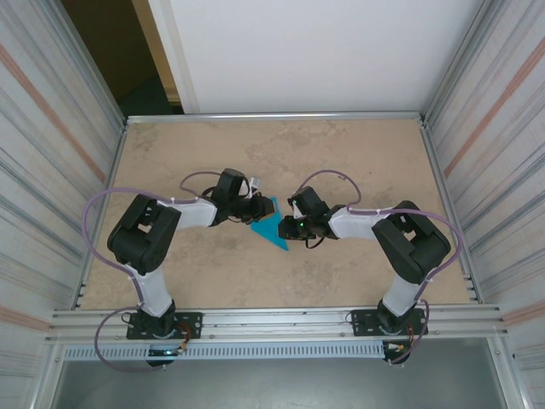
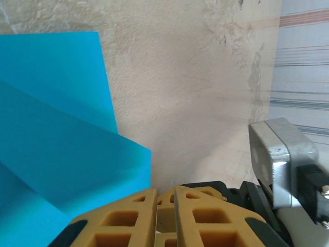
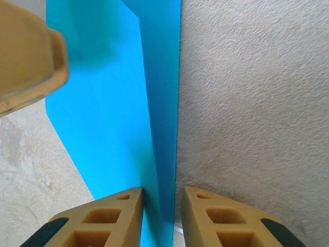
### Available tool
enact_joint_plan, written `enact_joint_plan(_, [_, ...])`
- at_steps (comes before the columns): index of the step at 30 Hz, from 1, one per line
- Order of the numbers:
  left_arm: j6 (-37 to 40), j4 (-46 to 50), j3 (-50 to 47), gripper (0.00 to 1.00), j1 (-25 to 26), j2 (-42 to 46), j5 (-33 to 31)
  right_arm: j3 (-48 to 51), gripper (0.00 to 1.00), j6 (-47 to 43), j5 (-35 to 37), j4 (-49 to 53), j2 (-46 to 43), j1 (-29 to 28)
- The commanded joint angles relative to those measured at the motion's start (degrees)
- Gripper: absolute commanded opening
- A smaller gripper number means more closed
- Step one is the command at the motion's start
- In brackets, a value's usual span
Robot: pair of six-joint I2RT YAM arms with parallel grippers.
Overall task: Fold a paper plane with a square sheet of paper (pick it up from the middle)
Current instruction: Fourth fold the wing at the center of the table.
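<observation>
**Item:** blue sheet of paper, partly folded with its layers overlapping. It sits mid-surface, between the two arms.

**Left fingers**: pinched nearly together beside the paper's edge. No layer is caught between them.

**Right fingers**: slightly parted, straddling a raised folded edge, not yet clamped on it.

**Risk:** clamping off the intended crease line would likely skew the fold. An uneven pull from either arm could tear the thin sheet or let it slip free.
</observation>
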State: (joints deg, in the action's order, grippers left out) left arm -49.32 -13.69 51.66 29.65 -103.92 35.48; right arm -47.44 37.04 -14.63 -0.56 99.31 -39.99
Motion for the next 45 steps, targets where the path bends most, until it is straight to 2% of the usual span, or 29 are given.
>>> enact_joint_plan(1, [1.3, -0.2, -0.3, 0.16, 0.4, 1.0, -0.1, 1.2, 0.26, 0.9, 0.2, 1.5, 4.8, -0.7])
enact_joint_plan(8, [1.3, -0.7, 0.8, 0.16, 1.5, -1.4, 1.0, 0.8, 0.27, 1.1, 0.0, 1.7, 5.1, -0.7])
enact_joint_plan(18, [1.0, 4.5, 3.5, 0.12, 1.6, -4.3, -2.0, 1.2, 0.29, 1.1, -0.4, 1.5, 4.3, -0.6])
enact_joint_plan(29, [1.2, 6.3, 4.1, 0.12, 1.6, -4.9, -3.4, 5.3, 0.34, 1.0, -5.9, -0.6, -3.9, 0.5])
enact_joint_plan(34, [1.2, 6.5, 4.1, 0.12, 1.6, -5.0, -3.6, 6.0, 0.34, 0.8, -6.1, 0.9, -5.8, 0.7])
enact_joint_plan(45, [1.3, 6.6, 4.1, 0.12, 1.6, -5.1, -3.7, 5.8, 0.26, 1.1, -4.8, 2.7, -2.9, 0.4])
